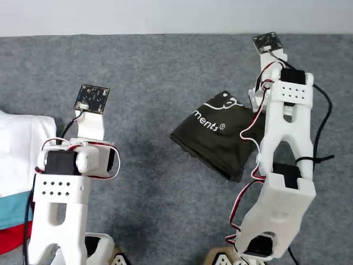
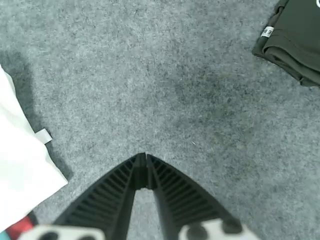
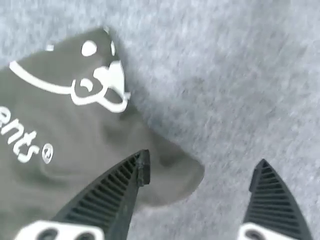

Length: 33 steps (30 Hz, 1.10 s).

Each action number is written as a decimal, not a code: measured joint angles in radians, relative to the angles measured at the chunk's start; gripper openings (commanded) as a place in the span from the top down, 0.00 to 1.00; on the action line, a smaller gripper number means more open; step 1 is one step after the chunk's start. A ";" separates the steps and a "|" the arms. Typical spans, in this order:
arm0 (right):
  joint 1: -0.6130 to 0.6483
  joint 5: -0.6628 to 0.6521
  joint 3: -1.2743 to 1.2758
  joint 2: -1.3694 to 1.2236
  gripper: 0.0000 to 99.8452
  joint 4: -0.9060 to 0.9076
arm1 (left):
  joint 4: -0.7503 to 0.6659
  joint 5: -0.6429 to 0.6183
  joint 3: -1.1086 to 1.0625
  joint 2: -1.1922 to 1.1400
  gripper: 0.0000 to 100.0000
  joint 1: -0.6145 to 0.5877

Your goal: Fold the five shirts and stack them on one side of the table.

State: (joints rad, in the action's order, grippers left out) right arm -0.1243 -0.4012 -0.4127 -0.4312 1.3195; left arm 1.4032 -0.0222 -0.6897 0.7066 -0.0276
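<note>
**High view:** a fixed camera above the tabletop [image 1: 165,66] looks steeply down from the arms' base side. It is the farthest of the three.

**Left wrist view:** a camera on the left arm [image 1: 60,193] sits close over the tabletop and faces down along the left pincer [image 2: 145,157].

**Right wrist view:** a camera on the right arm [image 1: 289,193] sits nearer still and faces down along the right pincer [image 3: 202,162].

**Shared parts:** all three views take in the dark shirt [image 1: 215,138]. The high and left wrist views both take in the white shirt [image 1: 19,149].

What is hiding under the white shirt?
A teal shirt and a red shirt peek out from beneath the white shirt. Most of both is covered, so whether anything else lies under there cannot be seen.
</note>
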 measured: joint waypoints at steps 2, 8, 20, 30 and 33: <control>0.003 0.000 0.000 0.020 0.83 0.057 | 0.000 0.000 -0.005 0.000 0.99 0.000; 0.044 0.000 0.000 0.092 0.99 0.230 | -0.120 0.000 -0.144 0.000 1.00 0.000; 0.066 0.000 0.002 0.264 0.99 0.434 | -0.549 0.000 -0.595 0.265 1.00 0.000; 0.069 0.201 0.150 0.382 0.99 0.434 | -0.609 0.000 -0.957 0.773 1.00 0.000; 0.069 0.338 0.224 0.419 0.99 0.434 | -0.600 0.000 -0.999 0.879 1.00 0.000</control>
State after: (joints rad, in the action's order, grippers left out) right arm -0.0552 -0.0637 -0.1887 -0.0123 1.7538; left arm 0.8032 -0.0222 -1.6886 1.5858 -0.0276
